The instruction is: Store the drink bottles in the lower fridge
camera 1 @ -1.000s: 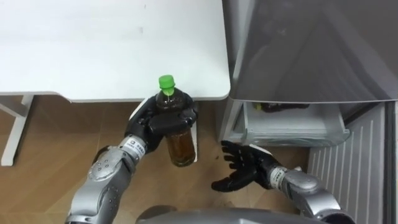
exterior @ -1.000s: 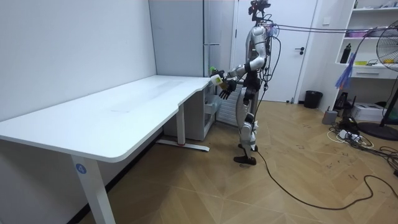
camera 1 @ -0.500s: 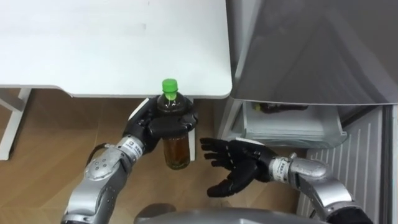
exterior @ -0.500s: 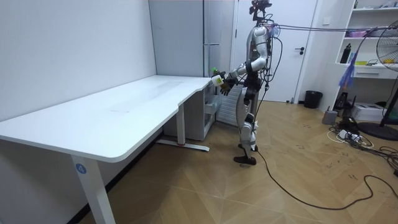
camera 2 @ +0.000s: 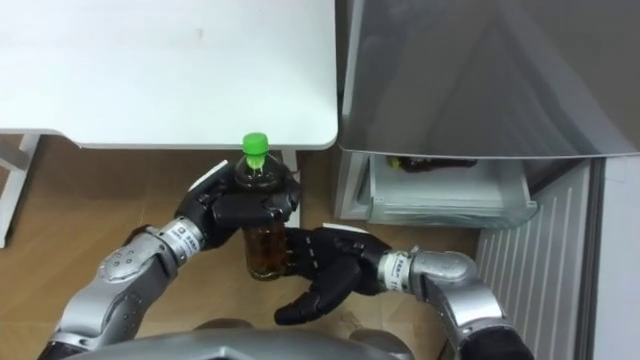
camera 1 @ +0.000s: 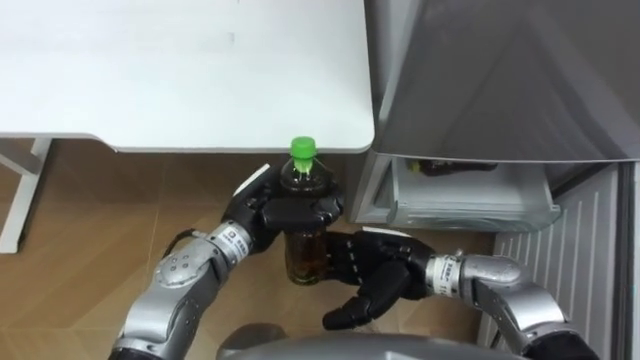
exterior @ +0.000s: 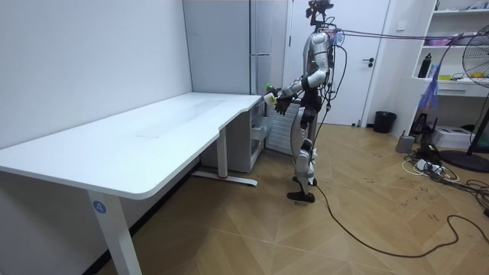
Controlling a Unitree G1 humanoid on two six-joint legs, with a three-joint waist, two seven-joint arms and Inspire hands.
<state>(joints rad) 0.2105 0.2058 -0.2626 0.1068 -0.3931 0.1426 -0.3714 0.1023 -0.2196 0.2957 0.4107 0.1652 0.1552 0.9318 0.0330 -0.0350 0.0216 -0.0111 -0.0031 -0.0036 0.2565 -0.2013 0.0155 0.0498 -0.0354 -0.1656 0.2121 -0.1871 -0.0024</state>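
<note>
A clear bottle of brown tea with a green cap hangs upright over the wooden floor, just off the white table's corner. My left hand is shut round its upper half. My right hand comes in from the lower right with spread fingers against the bottle's lower side. To the right, the grey fridge has its lower drawer pulled out, with a dark bottle lying at its back. In the room view I stand facing the table's far end and the fridge, bottle held out in front.
The white table fills the upper left, its leg at the far left. A ribbed white panel of the open lower fridge stands at the right. Wooden floor lies below the hands.
My left hand carried the bottle to the right, toward the fridge. My right hand swung left and came up against the bottle's lower part.
</note>
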